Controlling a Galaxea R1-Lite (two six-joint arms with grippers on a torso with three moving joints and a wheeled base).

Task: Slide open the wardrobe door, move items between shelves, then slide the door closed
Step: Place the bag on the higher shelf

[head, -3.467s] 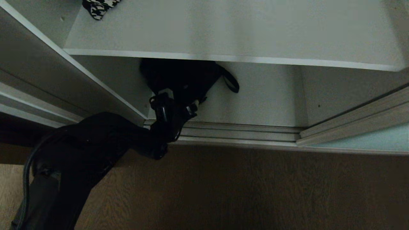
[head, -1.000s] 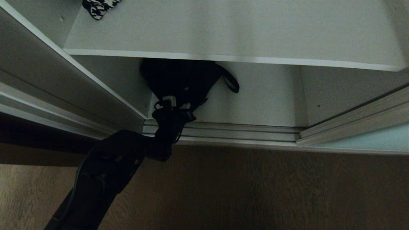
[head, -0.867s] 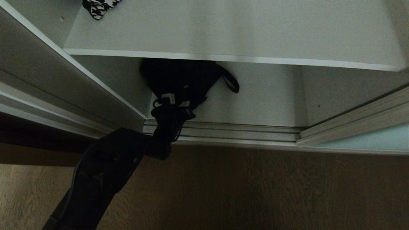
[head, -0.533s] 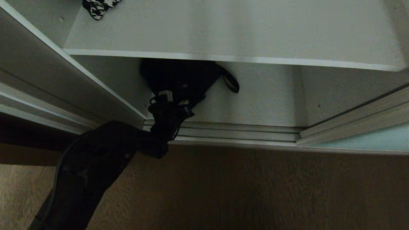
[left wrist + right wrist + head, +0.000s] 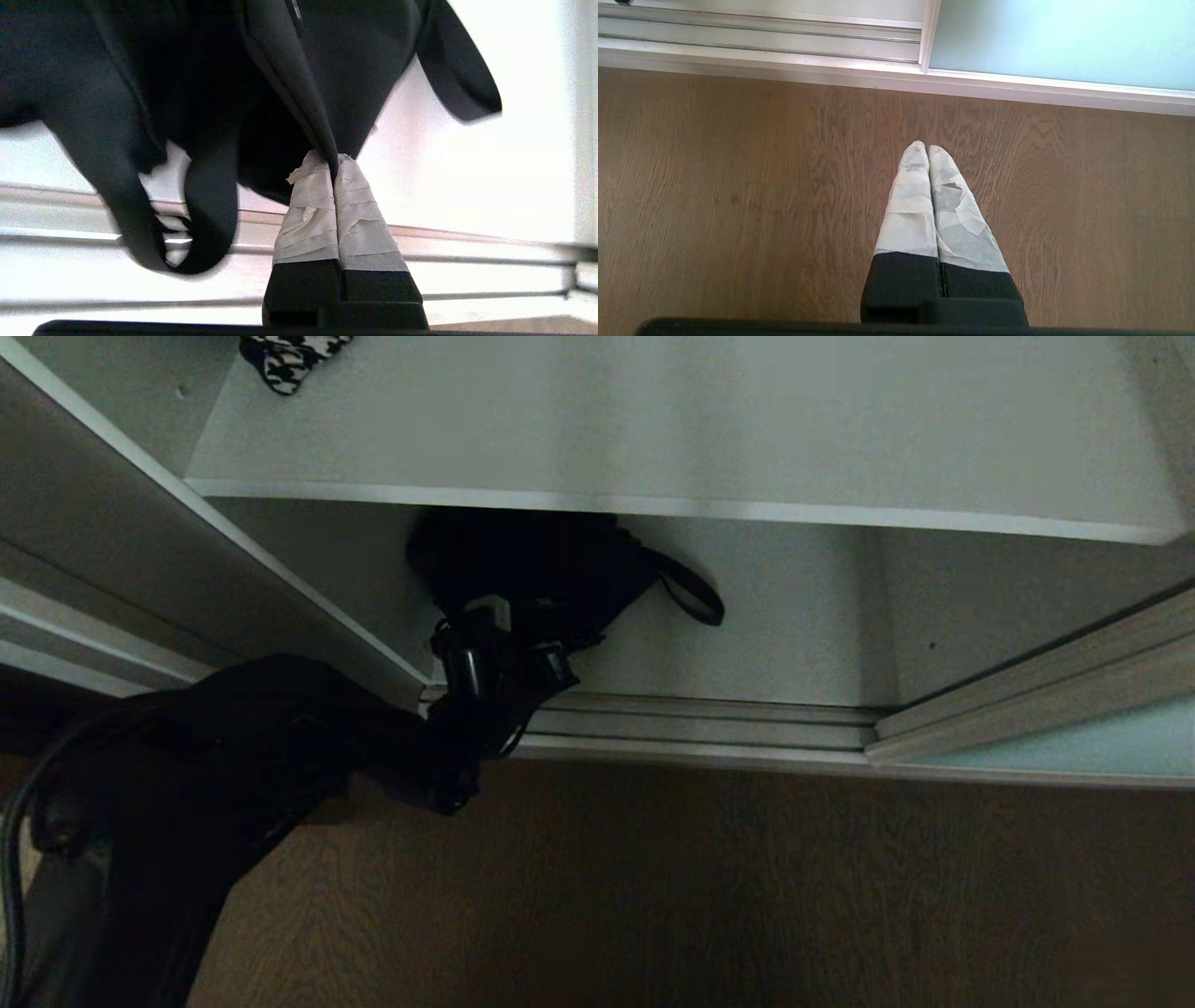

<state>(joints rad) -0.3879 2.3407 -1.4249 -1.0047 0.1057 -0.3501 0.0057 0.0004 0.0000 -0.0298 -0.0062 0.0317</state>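
While the head view hides its tips, the left pincer [image 5: 334, 158] shows clamped on the black bag's [image 5: 196, 84] fold.

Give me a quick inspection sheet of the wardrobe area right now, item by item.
Surface: lower shelf light grey, under the upper shelf.
Job's things: black bag on the lower shelf, strap loop to its right; houndstooth piece at the upper shelf's back left; sliding door pushed to the right.
Clutter: nothing seen.
Grippers: left gripper shut on a fold of the bag; right gripper shut, empty, over the wooden floor.
Cables: black cable along the left arm.
Surroundings: door tracks at the wardrobe's front.
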